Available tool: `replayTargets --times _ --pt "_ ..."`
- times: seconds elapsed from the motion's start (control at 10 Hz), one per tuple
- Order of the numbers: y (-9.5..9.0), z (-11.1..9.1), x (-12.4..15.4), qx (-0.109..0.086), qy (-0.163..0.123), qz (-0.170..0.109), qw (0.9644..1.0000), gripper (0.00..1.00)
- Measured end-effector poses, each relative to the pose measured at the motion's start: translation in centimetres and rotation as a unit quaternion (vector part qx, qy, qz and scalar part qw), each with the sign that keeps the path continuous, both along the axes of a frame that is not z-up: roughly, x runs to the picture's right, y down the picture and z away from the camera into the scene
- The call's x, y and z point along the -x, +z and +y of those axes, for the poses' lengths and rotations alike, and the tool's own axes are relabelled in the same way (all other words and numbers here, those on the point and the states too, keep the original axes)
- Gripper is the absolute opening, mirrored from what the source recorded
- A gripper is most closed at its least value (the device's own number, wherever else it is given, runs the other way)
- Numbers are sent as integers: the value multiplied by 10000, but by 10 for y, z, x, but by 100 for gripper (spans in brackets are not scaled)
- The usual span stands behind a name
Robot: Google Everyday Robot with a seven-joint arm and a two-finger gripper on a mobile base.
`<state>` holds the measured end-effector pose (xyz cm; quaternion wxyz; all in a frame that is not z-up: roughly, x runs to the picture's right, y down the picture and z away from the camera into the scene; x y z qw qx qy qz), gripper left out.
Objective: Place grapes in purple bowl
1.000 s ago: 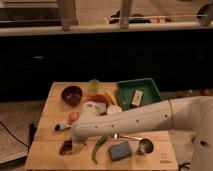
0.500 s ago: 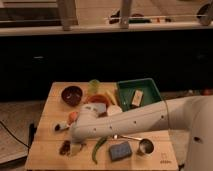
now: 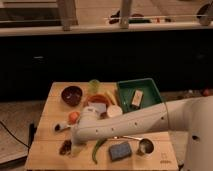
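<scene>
The grapes (image 3: 65, 147), a small dark reddish bunch, lie on the wooden table (image 3: 50, 112) near its front left corner. The purple bowl (image 3: 71, 95) stands at the back left, apart from the grapes. My white arm reaches in from the right across the table. Its gripper (image 3: 75, 145) hangs down at the arm's left end, right beside and just above the grapes. The arm hides part of the table's middle.
An orange bowl (image 3: 98, 101) with a white inside and a green cup (image 3: 94, 86) stand at the back middle. A green tray (image 3: 142, 90) holds a small box. An orange fruit (image 3: 73, 116), green chilli (image 3: 98, 150), blue sponge (image 3: 120, 150) and metal cup (image 3: 145, 147) lie nearby.
My arm's end has shifted slightly down. The objects on the table have not moved.
</scene>
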<state>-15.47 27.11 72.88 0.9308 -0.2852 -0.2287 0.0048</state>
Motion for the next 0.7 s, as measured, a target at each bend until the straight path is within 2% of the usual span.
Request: replayTargets --times 0.4,0.7 --pt "11 8 -16 113 147 18 9998 80" --pt "23 11 -14 182 140 -18 9997 80"
